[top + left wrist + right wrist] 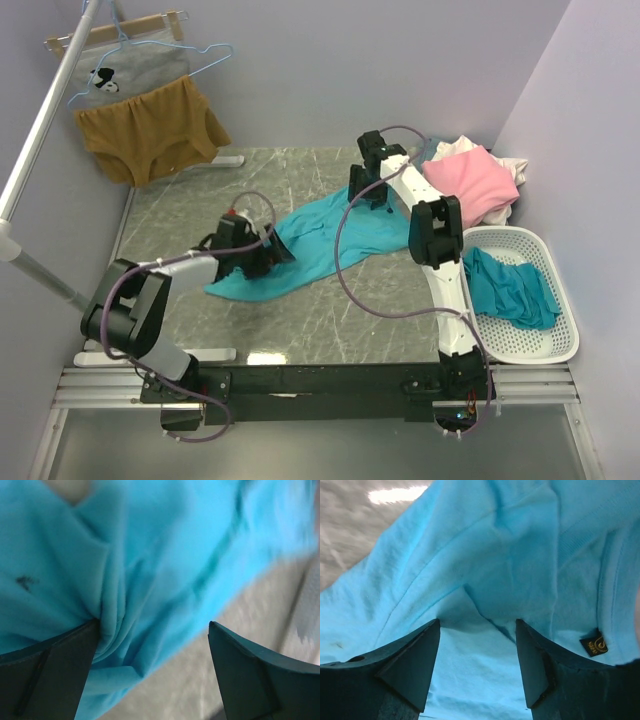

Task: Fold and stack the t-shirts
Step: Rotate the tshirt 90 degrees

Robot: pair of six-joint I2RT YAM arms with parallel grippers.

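A turquoise t-shirt (325,240) lies crumpled and stretched across the middle of the table. My left gripper (275,248) is open at its near-left part; in the left wrist view (152,630) a bunched fold of the shirt (150,555) touches the left finger (60,655). My right gripper (368,195) is open over the shirt's far-right end; in the right wrist view (477,630) its fingers stand on the shirt's cloth (495,555) near a small black label (593,644). A pink t-shirt (470,180) lies on white cloth at the far right. A teal shirt (510,285) lies in the white basket (565,345).
A grey printed garment (125,70) and a mustard-brown garment (150,130) hang on hangers at the far left by a slanted metal pole (40,130). The white basket stands at the right edge. Purple walls close the back and sides.
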